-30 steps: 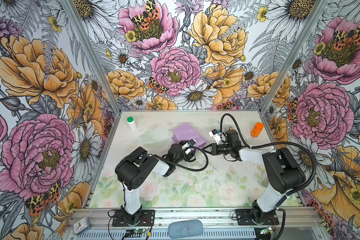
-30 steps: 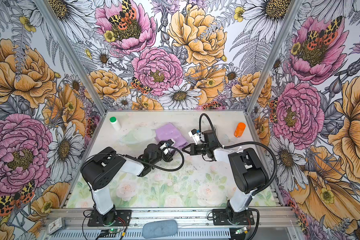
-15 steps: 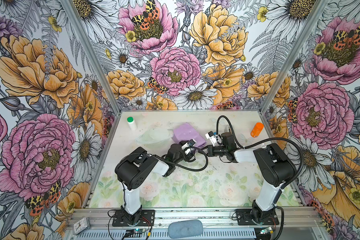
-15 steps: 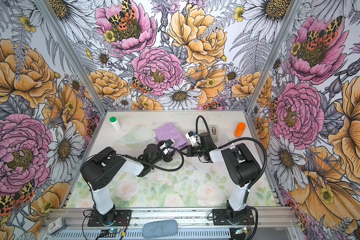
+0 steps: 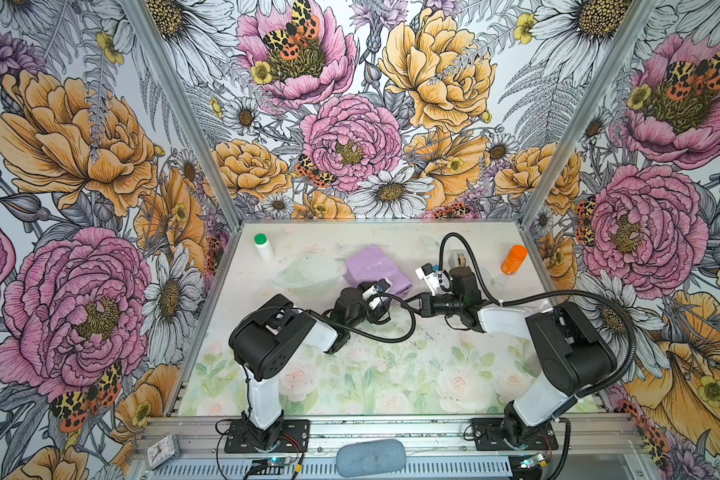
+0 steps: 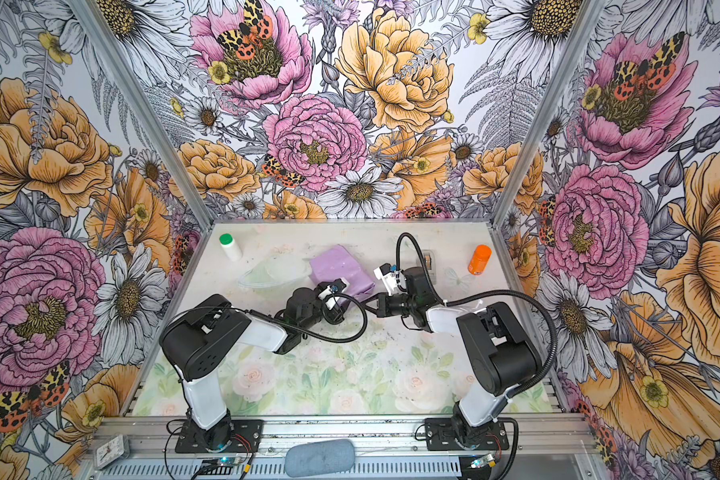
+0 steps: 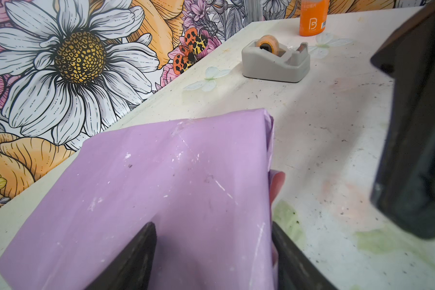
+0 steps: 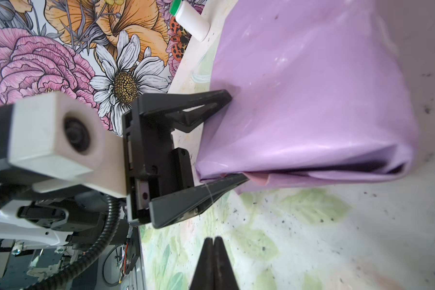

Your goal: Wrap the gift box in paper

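Right arm (image 5: 512,322) swung outward, left tool (image 8: 236,136) open around paper (image 5: 373,266)

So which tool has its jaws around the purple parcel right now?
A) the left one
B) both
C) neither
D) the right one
A: the left tool has a jaw on either side of the paper at the parcel's edge, while the right tool is shut and empty beside it.

box (image 8: 362,167) was hidden under paper (image 8: 312,88) save a dark sliver at one open end, left gripper (image 7: 211,253) fingers were cut by the frame edge, orange bottle (image 7: 312,17) likewise, dispenser (image 5: 459,258) sat half behind a cable (image 5: 441,253)
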You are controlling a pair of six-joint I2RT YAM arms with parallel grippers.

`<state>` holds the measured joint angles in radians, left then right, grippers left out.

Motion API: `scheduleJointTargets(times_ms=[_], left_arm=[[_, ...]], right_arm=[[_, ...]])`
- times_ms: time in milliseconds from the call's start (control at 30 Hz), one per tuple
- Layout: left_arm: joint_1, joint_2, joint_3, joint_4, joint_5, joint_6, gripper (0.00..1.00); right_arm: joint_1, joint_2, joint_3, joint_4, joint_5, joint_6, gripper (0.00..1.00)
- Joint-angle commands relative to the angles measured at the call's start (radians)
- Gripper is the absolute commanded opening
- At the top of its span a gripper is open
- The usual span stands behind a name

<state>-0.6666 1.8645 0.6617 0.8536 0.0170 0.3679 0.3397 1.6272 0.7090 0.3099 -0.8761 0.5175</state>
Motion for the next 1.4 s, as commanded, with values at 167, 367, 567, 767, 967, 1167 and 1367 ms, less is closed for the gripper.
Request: scheduleJointTargets(times_ms=[167,367,567,767,967,1167,1367], left_arm=[[0.017,0.048,-0.036,-0.192,0.025,-0.053,0.69],[0.016,0.047,-0.034,-0.192,0.027,-0.054,0.69],[0.018,0.047,-0.034,-0.192,0.028,-0.054,0.69],[0.017,0.045,-0.036,-0.194,0.028,-0.053,0.69],[0.019,0.046,-0.036,-0.193,0.028,-0.053,0.69],[0.019,0.047,-0.034,-0.192,0.03,-0.052,0.69],[0.019,0.049,-0.034,-0.192,0.034,-0.052,0.69]], right_arm=[[-0.003,-0.065,0.031,-0.035,0.03,-0.035,0.0],[0.022,0.021,0.072,-0.02,0.063,-0.03,0.0],[0.033,0.095,0.086,0.041,0.077,-0.009,0.0],[0.038,0.142,0.105,0.092,0.073,0.014,0.0],[0.039,0.155,0.106,0.106,0.074,0.016,0.0],[0.038,0.179,0.117,0.111,0.083,0.02,0.0],[0.039,0.201,0.123,0.131,0.092,0.033,0.0]])
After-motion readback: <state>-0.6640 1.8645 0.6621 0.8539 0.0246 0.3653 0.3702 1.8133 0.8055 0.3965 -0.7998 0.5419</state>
